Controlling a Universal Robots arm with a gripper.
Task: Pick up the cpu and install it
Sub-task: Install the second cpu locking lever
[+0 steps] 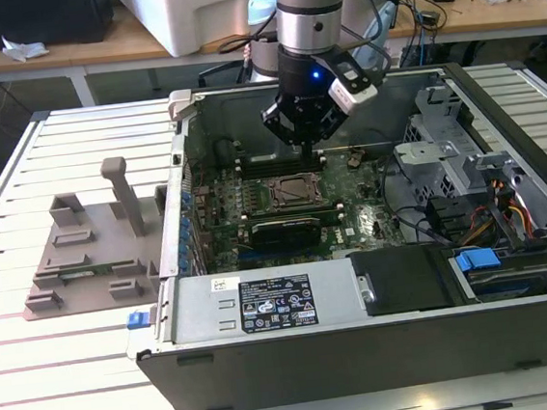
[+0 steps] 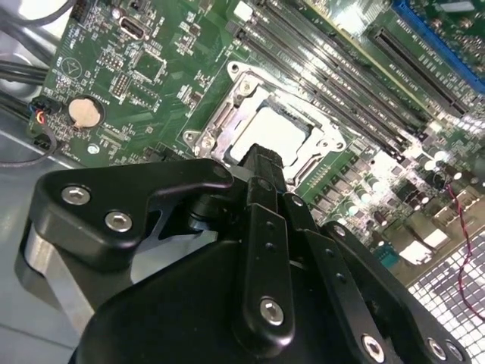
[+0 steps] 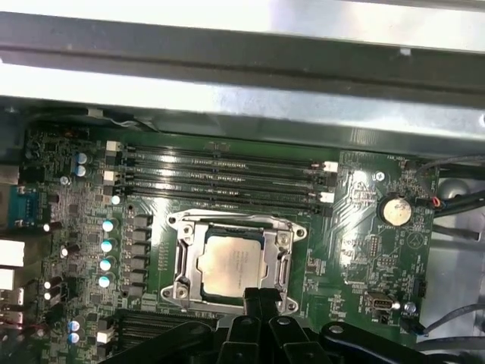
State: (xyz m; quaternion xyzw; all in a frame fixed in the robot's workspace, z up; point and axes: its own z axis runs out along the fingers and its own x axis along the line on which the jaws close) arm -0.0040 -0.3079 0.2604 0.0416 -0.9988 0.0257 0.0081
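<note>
- Fixture block (image 1: 89, 252) of grey plastic lies on the slatted surface (image 1: 39, 383) toward the exterior view's left, just beside the open computer case (image 1: 364, 342), with one upright post rising from it.
- Motherboard (image 1: 217, 220), green, covers the floor of the case; its memory slots (image 3: 220, 178) run in parallel rows along both sides of the socket frame (image 3: 182, 262).
- Cpu (image 3: 231, 262), with its silvery top, sits flat inside the metal socket frame near the middle of the motherboard; in the second wrist view it shows as a pale square (image 2: 276, 136) ringed by that frame.
- Claw (image 1: 304, 144) hangs on the arm over the motherboard, above the far edge of the socket as the exterior view shows it. In both wrist views its dark fingers (image 3: 261, 299) appear drawn close together with nothing between them, their tips just at the near rim of the cpu; whether they touch the chip cannot be told.
- Coin battery (image 3: 394, 210) is on the motherboard, well apart from the socket.
- Drive bay with blue tabs (image 1: 478, 263) and bundled cables fills the case corner at the exterior view's right, next to the power supply (image 1: 264, 308) along the case's near edge.
</note>
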